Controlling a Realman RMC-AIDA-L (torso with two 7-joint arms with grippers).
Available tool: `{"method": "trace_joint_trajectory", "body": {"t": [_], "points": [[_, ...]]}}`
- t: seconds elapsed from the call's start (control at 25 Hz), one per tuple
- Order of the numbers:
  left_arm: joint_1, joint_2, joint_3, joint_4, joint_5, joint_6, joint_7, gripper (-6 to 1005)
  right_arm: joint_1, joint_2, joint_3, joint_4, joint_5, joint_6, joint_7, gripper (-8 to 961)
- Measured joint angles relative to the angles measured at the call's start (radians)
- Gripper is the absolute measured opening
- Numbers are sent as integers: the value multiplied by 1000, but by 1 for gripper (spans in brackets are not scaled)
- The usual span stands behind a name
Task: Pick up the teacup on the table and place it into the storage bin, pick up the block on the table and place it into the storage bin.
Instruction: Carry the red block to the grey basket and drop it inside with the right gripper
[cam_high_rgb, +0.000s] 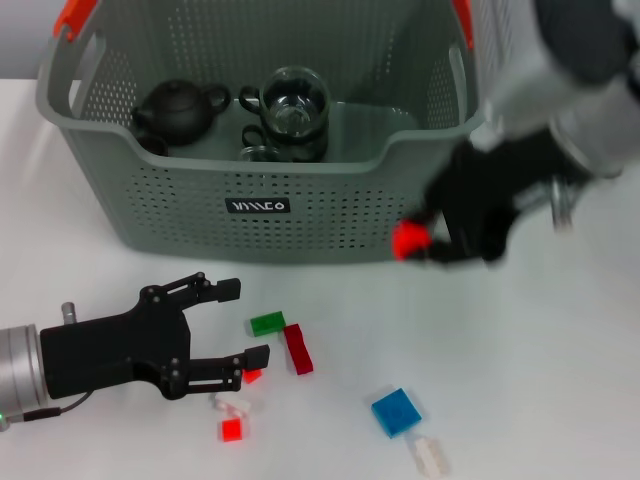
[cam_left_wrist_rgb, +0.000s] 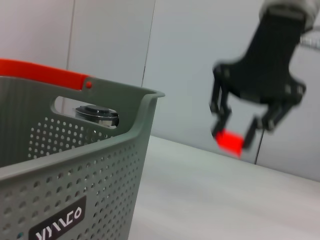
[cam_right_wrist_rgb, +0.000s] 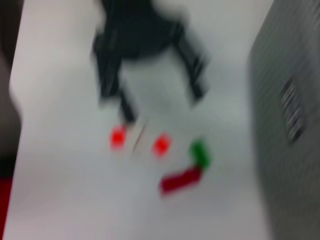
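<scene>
Right gripper (cam_high_rgb: 418, 243) clamped on a small red block (cam_high_rgb: 407, 240), airborne beside the storage bin (cam_high_rgb: 180, 205) front-right corner, block's long axis indiscernible, left gripper (cam_high_rgb: 232, 325) spread wide before bin.

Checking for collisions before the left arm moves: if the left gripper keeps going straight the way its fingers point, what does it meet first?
Probably nothing close by; it would pass above the green block and dark red block, lying just past the open left gripper; depth is uncertain.

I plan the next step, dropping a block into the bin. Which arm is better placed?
Probably the right: the right gripper holds a red block beside the storage bin. The left gripper is open near the table blocks.
</scene>
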Motion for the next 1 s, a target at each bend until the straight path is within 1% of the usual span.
{"method": "trace_joint_trajectory", "body": {"t": [0.12, 0.16, 0.24, 0.36, 0.44, 0.52, 0.72, 1.0], "points": [[0, 0, -1, 2, 0, -1, 1, 904, 42, 1, 91, -8, 32, 74, -15, 310], [0, 0, -1, 2, 0, -1, 1, 904, 52, 2, 115, -7, 39, 129, -15, 310], [-1, 1, -1, 3, 0, -1, 1, 904, 59, 3, 127, 11, 46, 255, -1, 309], [-5, 4, -1, 3, 0, -1, 0, 904, 63, 3, 122, 78, 45, 464, 30, 309], [-8, 6, -1, 4, 0, -1, -2, 904, 76, 1, 122, 140, 46, 561, 38, 309], [-10, 8, -1, 4, 0, -1, -3, 904, 94, 0, 118, 205, 44, 628, 39, 310], [-14, 10, -12, 4, 0, -1, -3, 905, 124, 1, 97, 327, 39, 740, 39, 310], [-18, 12, -15, 4, 0, -1, -4, 905, 158, -1, 95, 415, 37, 779, 39, 311]]}}
